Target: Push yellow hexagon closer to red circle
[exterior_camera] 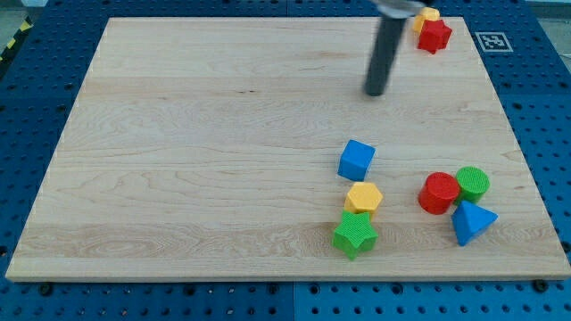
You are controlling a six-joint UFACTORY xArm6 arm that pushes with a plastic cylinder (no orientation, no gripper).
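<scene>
The yellow hexagon [364,198] lies near the view's bottom right, touching the green star [354,234] below it. The red circle [439,193] lies to its right, a gap between them, and touches the green circle [473,184]. My tip [375,93] is at the end of the dark rod in the upper middle-right of the board. It is well above the blue cube [356,160] and the yellow hexagon, touching no block.
A blue triangle [471,222] lies just below the red and green circles. A red star [434,35] with a small yellow block [428,15] behind it sits at the board's top right corner. The wooden board [178,160] lies on a blue pegboard.
</scene>
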